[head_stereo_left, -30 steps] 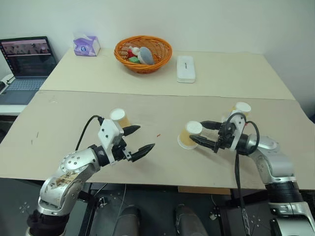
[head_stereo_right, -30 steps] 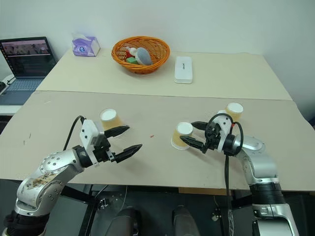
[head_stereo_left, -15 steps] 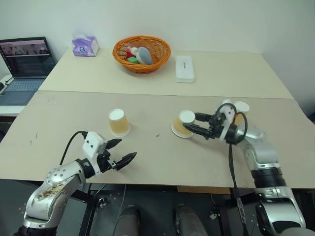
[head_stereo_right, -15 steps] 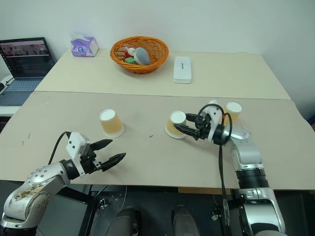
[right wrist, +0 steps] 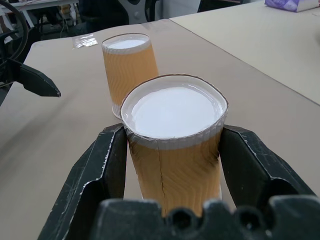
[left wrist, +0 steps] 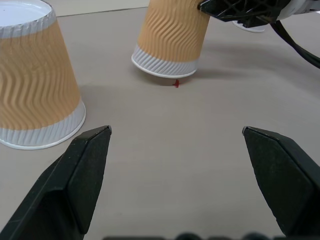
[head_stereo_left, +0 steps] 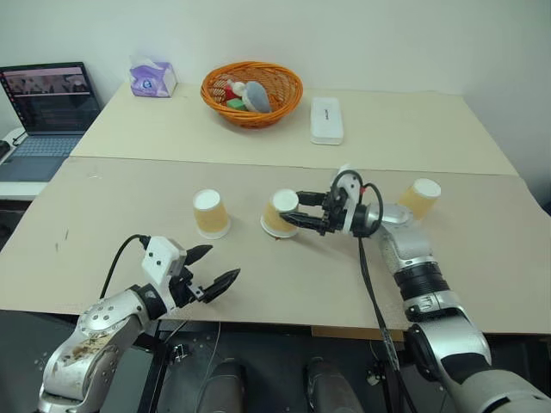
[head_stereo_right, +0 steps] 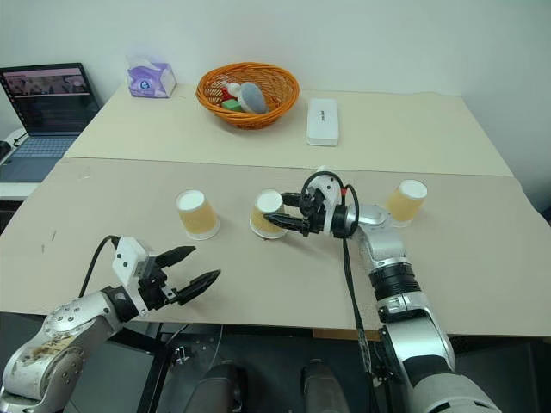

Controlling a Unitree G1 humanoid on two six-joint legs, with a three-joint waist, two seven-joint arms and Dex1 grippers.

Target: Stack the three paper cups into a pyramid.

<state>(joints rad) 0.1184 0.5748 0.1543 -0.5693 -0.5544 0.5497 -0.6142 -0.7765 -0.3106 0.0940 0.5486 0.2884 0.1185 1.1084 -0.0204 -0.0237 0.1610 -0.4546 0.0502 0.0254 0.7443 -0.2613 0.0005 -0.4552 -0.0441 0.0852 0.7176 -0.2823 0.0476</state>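
Observation:
Three paper cups stand upside down, tan-sided with white bases up. The left cup (head_stereo_left: pixel 209 213) stands free on the table. Beside it, slightly tilted at the tabletop, is the middle cup (head_stereo_left: pixel 277 215), and my right gripper (head_stereo_left: pixel 291 209) is shut on its sides from the right; in the right wrist view both fingers (right wrist: pixel 107 160) press that cup (right wrist: pixel 172 140). The third cup (head_stereo_left: pixel 420 196) stands alone behind the right forearm. My left gripper (head_stereo_left: pixel 222 263) is open and empty near the front edge, short of the left cup (left wrist: pixel 37 75).
On the far table are an orange basket (head_stereo_left: pixel 251 90) of objects, a white box (head_stereo_left: pixel 326 120) and a tissue box (head_stereo_left: pixel 152 77). A laptop (head_stereo_left: pixel 47 107) sits at the far left. A small red mark (left wrist: pixel 175 83) lies by the middle cup.
My right gripper closed on the cup and carried it left, close to the left cup. My left gripper drew back from the left cup toward the front edge, still open.

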